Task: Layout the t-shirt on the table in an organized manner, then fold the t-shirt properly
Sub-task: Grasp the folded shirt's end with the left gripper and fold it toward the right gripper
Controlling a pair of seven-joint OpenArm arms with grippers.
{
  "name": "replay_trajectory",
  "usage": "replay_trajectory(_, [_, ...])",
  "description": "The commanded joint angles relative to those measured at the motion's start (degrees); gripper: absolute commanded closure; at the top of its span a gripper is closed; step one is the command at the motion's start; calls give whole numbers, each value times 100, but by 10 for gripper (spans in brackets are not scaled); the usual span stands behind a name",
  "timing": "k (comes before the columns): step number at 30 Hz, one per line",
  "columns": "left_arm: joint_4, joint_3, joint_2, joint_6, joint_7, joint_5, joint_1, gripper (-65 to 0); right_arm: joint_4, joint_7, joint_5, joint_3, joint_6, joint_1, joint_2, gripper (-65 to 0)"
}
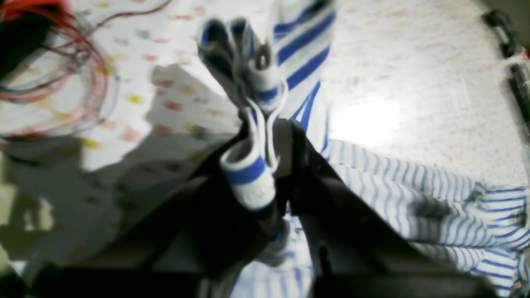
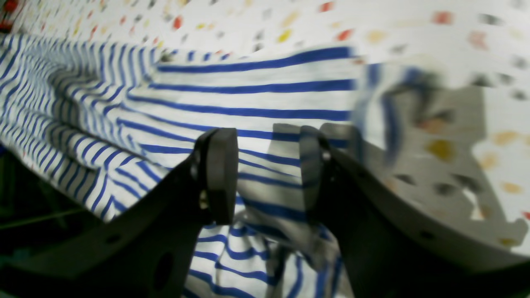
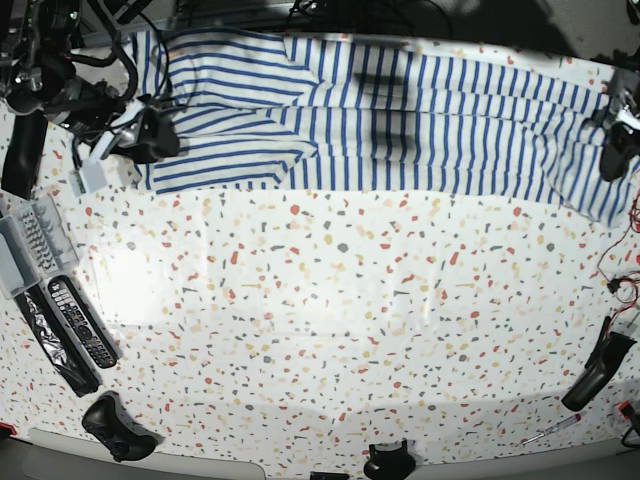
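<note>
Your left hand [image 1: 275, 136] is pinched tight on a bunched, rolled edge of the shirt [image 1: 414, 194]; folds of striped cloth stick up past its fingertips, and the rest trails off to one side onto the tabletop [image 1: 414, 62]. Red wires [image 1: 74, 62] lie well off to the other side. Your right hand [image 2: 269, 174] stands part open, its two fingers [image 2: 221, 174] well above the shirt with nothing between them. In the base view the shirt is stretched in a long band between your two hands, along the far edge of the tabletop.
</note>
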Motion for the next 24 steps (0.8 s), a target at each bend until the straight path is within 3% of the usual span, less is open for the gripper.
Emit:
replay_trajectory(1, [291, -2, 79, -48, -127, -203, 87, 0, 76, 125, 107, 9, 36, 70, 96, -240])
replay_trajectory(6, [1016, 599, 754, -57, 0, -203, 446, 0, 76, 103, 50, 13, 36, 289, 96, -240])
replay_trajectory(10, [1078, 1606, 852, -70, -26, -98, 448, 0, 76, 74, -15, 13, 36, 402, 98, -240])
replay_trajectory(13, [1078, 2299, 855, -42, -326, 400, 446, 0, 76, 44, -11, 13, 36, 400, 96, -240])
replay_trajectory(17, [1078, 3018, 852, 581, -901, 1121, 444, 0, 76, -11, -11, 13, 36, 398, 96, -240])
replay_trajectory(24, [1075, 3893, 852, 1215, -1351, 1810, 426, 0, 76, -4, 9, 13, 36, 400, 96, -240])
